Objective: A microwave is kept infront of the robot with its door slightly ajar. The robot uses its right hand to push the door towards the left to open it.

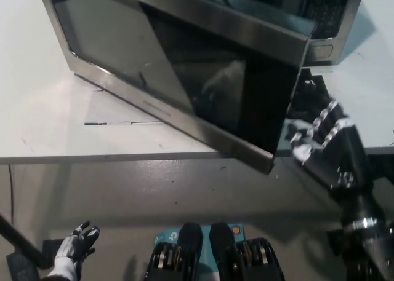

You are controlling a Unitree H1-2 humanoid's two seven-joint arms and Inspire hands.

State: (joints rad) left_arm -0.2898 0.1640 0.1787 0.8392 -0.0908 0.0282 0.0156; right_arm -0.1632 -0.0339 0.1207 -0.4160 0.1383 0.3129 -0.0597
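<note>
Right hand [317,147] at the microwave door's [184,90] free edge, fingers spread, gripping nothing
The door stands swung out over the table [43,127] edge, just left of the hand; microwave [329,23] body behind; left hand [77,244] rests far below the door, fingers apart

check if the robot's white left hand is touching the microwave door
No, the white left hand rests low at the lower left, far from the microwave door; only the black right hand is at the door's free edge.
</note>
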